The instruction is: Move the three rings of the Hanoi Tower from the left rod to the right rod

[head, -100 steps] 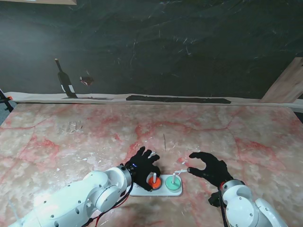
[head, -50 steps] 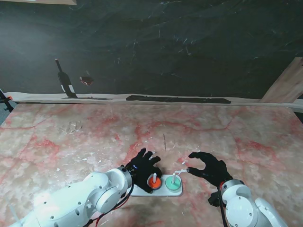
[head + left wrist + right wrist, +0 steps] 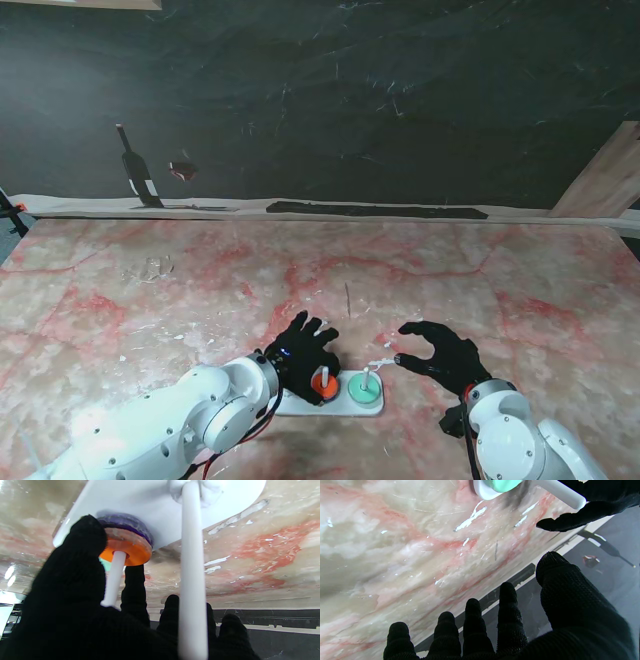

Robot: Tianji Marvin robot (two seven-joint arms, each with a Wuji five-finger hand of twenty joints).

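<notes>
Orange ring (image 3: 322, 380) on middle rod atop purple ring (image 3: 125, 522), rod axis upright; left hand (image 3: 300, 352) cupped around it, grip uncertain, nearer than right hand (image 3: 440, 358), which hovers spread, holding nothing, beside green ring (image 3: 364, 389).

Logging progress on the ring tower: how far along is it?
One of three looks done: the green ring sits on the right rod. In hand: the left robot hand has fingers at the orange ring, stacked on the purple ring on the middle rod; a firm grip isn't clear. Right robot hand is open, empty. Orange and purple remain.
</notes>
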